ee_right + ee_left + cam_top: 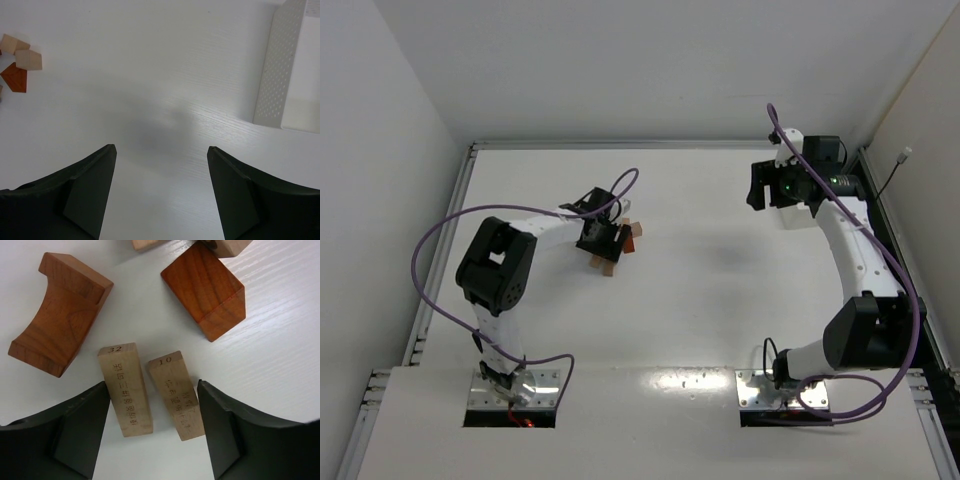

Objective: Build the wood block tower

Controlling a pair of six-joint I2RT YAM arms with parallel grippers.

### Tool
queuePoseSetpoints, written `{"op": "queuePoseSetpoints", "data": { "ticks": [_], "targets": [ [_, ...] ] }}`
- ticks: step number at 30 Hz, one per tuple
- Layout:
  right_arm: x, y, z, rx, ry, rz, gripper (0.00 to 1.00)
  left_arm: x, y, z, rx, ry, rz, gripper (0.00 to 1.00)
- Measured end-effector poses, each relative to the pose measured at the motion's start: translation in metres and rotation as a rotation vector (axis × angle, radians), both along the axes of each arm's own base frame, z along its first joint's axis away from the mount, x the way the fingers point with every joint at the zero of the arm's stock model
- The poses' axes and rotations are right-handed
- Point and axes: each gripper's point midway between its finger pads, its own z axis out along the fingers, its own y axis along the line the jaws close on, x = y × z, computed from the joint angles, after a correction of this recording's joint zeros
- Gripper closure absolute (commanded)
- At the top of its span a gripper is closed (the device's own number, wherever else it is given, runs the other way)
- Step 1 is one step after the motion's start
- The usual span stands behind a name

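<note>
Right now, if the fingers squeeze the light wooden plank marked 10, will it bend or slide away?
It probably won't bend: the plank marked 10 looks like solid wood. Flat and square-edged, it shouldn't roll. It lies slanted, slightly apart from the plank marked 32, so the left fingers closing might twist it or push the two together first.

Six wooden blocks [607,266] show in the left wrist view: two pale planks, plank 32 [125,395] and plank 10 [176,397]; two more pale pieces at the top edge, the left piece [147,243] and the right piece [234,246]; one reddish-brown notched piece [55,315]; one reddish-brown block [202,287]. One white tray [282,65] sits on the bench [165,60].
</note>
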Motion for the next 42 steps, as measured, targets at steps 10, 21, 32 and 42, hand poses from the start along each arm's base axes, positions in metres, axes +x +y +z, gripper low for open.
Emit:
{"op": "queuePoseSetpoints", "data": {
  "ticks": [10, 21, 32, 42],
  "targets": [
    [0.000, -0.003, 0.000, 0.000, 0.000, -0.008, 0.30, -0.012, -0.010, -0.001, -0.006, -0.039, -0.012, 0.95],
    [0.000, -0.003, 0.000, 0.004, 0.001, -0.011, 0.31, -0.036, -0.025, 0.002, -0.053, -0.007, -0.022, 1.00],
    [0.000, 0.000, 0.000, 0.021, 0.006, -0.009, 0.32, -0.070, -0.061, 0.000, -0.027, 0.038, -0.114, 1.00],
    [-0.001, 0.000, -0.001, 0.025, 0.011, -0.010, 0.32, -0.039, -0.112, 0.002, -0.047, 0.072, -0.181, 1.00]
  ]
}}
